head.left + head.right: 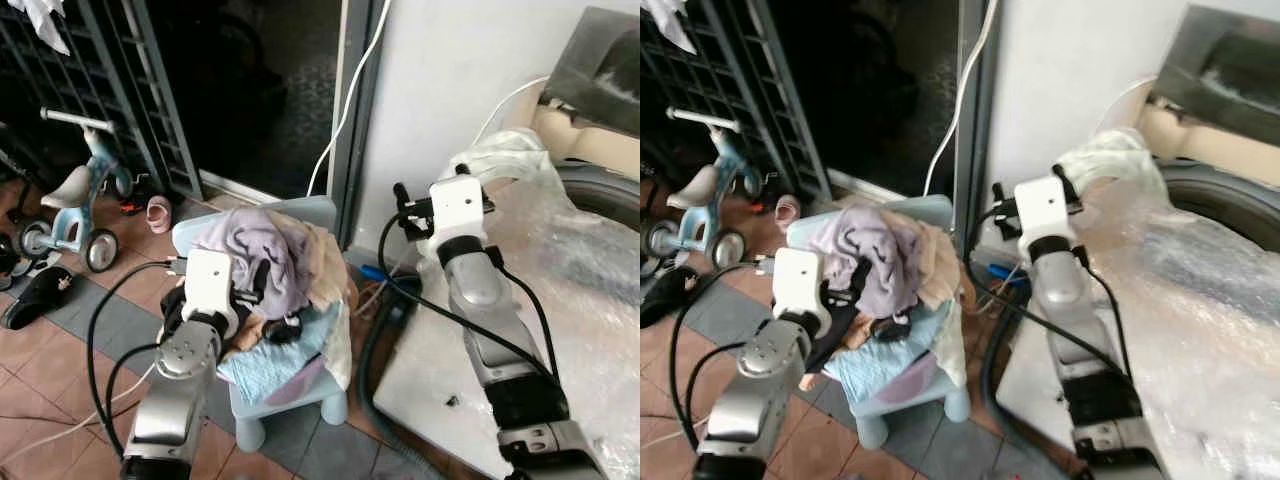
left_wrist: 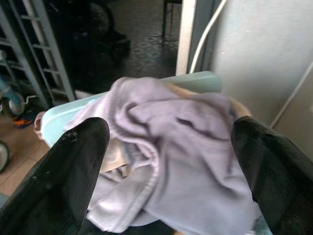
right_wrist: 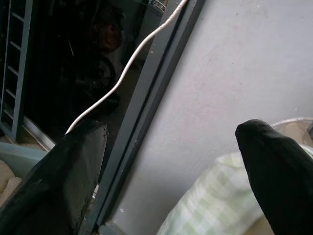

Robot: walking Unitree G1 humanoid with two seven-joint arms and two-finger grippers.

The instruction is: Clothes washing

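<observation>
Laundry: a loose heap of clothes (image 1: 285,290) is piled on a small pale-blue chair (image 1: 300,395) on the tiled floor, at the left of the scene and near the robot.
Left pincer: the left pincer (image 2: 168,161) is released, its two black fingers (image 2: 58,176) spread wide on either side of the lilac garment (image 2: 181,147) at the top of the heap, just short of it.
Handling: by the look of it the heap is soft, light and limp; garments will drape and sag when lifted and may drag neighbours along, since beige, blue and dark pieces are tangled under the lilac one.
Where to grip: a raised fold or bunched ridge of the lilac garment looks the best hold, pinched deep so that the cloth does not slip out.
Right pincer: the right pincer (image 3: 171,161) is released too, holding nothing, raised at the right beside the grey wall (image 3: 230,68), with a checked cloth (image 3: 210,205) below it.
Washer: the washing machine (image 1: 600,190) stands at the right, draped in clear plastic sheeting (image 1: 570,260).
Far left: a child's tricycle (image 1: 75,200) stands by a dark metal gate (image 1: 120,90).
</observation>
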